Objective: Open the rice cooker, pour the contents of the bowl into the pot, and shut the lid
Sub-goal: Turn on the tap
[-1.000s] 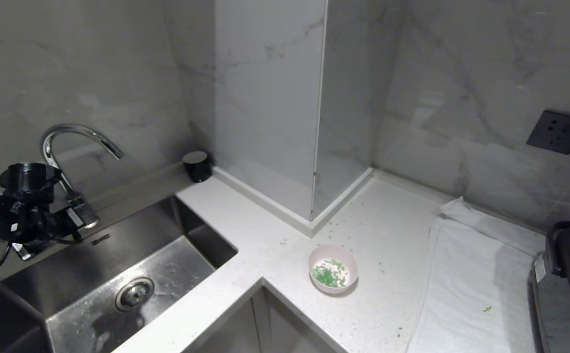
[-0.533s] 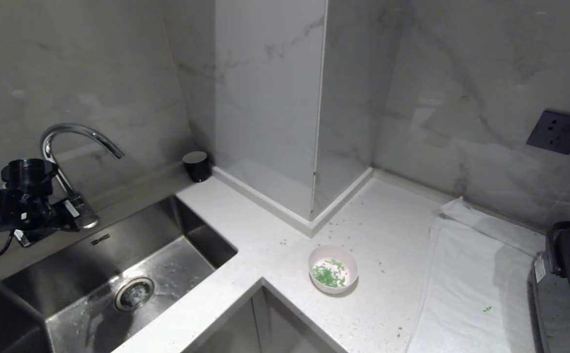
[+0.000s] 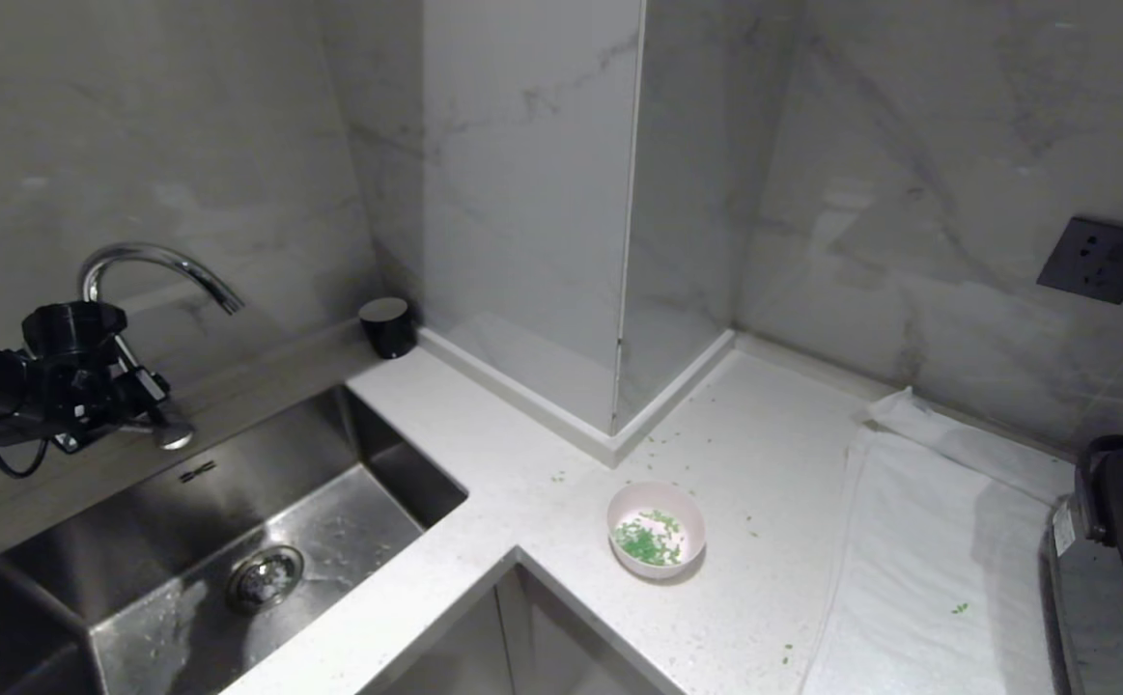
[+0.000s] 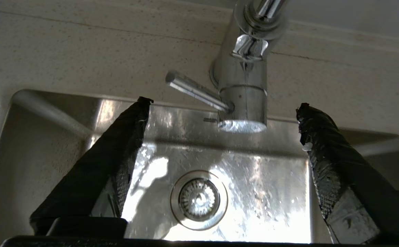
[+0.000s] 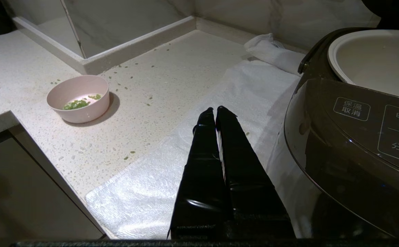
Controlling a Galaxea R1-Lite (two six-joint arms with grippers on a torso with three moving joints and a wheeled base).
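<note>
Handling of the bowl (image 3: 656,530) is judged easy: it looks light, rigid and smooth, is seated upright on the counter (image 3: 764,454) between the sink (image 3: 233,541) and the open rice cooker (image 5: 350,137) with the contents (image 3: 649,539) inside, and is best taken by its rim and kept level. Compared with a second ago, the left gripper (image 4: 223,106) has been moved sideways beside the faucet (image 4: 244,85), its fingers now spread wide and empty. The right gripper (image 5: 214,111) is held closed on nothing over the white towel (image 5: 172,161).
</note>
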